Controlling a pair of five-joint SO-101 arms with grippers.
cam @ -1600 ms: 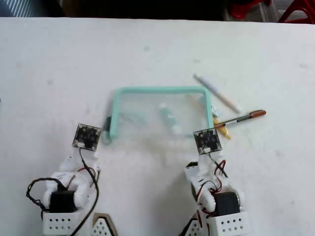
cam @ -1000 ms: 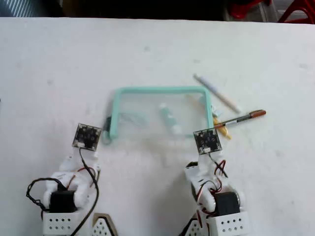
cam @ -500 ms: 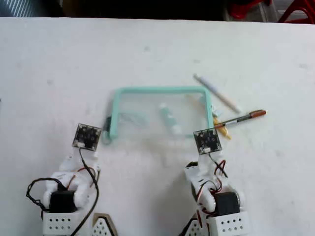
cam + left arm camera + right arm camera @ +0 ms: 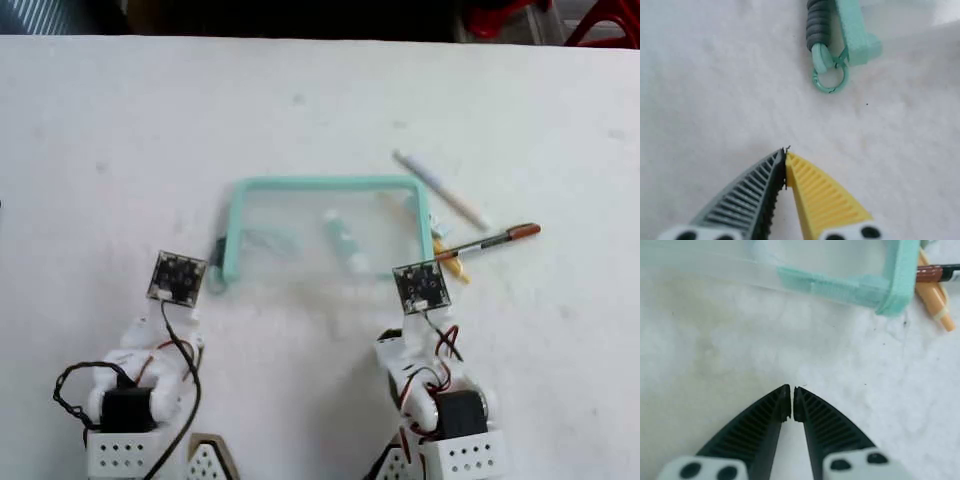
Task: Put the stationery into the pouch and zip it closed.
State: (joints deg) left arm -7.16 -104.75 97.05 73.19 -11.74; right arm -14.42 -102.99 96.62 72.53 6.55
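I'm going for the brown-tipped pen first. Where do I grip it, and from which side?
Probably mid-barrel, toward the brown tip. The brown-tipped pen lies flat on the table, and its other end crosses the orange pen beside the pouch edge, so that end is crowded. Open the right gripper and come straight down, fingers straddling the barrel.
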